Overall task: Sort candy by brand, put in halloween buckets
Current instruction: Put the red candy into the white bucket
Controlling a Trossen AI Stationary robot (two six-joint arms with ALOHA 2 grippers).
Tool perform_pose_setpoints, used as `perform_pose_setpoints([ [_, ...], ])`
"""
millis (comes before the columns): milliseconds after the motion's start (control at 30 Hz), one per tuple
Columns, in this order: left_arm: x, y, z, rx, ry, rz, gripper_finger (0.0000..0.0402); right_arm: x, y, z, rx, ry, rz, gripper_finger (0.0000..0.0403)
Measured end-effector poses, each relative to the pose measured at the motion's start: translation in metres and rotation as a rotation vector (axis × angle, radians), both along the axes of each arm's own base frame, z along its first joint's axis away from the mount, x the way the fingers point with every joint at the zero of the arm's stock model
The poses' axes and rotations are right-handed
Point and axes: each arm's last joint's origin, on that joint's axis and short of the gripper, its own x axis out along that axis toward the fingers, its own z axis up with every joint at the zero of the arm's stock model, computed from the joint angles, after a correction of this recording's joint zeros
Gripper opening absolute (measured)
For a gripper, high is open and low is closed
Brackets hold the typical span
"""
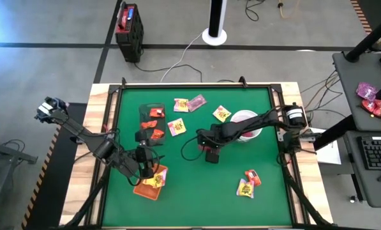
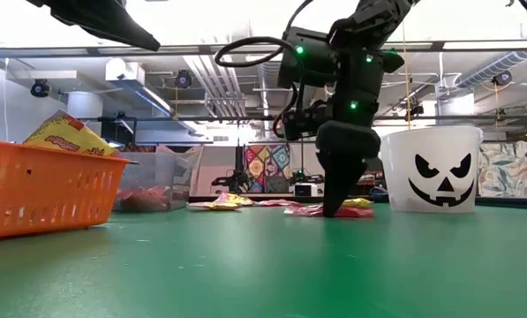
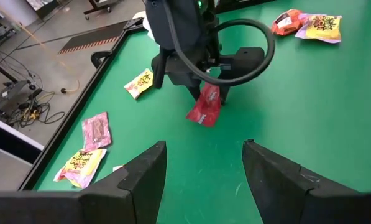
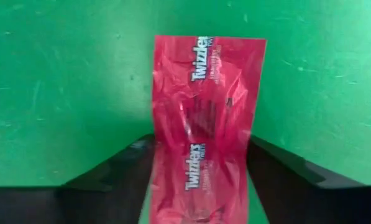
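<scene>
Twizzlers packet point(image 4: 201, 118), red, lying between the closing fingers of the right gripper point(image 3: 209, 99) at mid-table, its lower end at the green table point(image 1: 196, 191): the pick-up step. The next move, judged, calls for carrying it to the white bucket, apparently holding similar red packets. The left gripper point(image 3: 204, 171) hangs partly open and empty over the orange tray point(image 1: 139, 188) at near left.

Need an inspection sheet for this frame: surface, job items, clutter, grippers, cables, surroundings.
Surface: green felt table, wooden border.
Job items: white round jack-o'-lantern bucket; orange mesh rectangular tray holding yellow packets; dark translucent tub with red packets; loose candy packets scattered.
Clutter: nothing seen.
Grippers: right gripper mid-table, jaws closing on red Twizzlers packet; left gripper above the tray, jaws open, empty.
Cables: black loop on right arm; white cable on floor.
Surroundings: red-and-black box with handle, desk with keyboard.
</scene>
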Motion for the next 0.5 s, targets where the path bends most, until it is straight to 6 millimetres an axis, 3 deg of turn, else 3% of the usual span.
perform_pose_setpoints([
  [300,0.0,0.0,0.0,0.0,0.0,0.0,0.0194,0.002,-0.004,0.003,0.047,-0.036,0.03,0.0033],
  [433,0.0,0.0,0.0,-0.001,-0.001,0.0,0.0194,0.001,-0.003,0.012,0.055,-0.059,0.033,0.0022],
  [500,0.0,0.0,0.0,-0.002,-0.002,0.0,0.0194,-0.002,-0.003,0.026,0.057,-0.07,0.034,0.002],
])
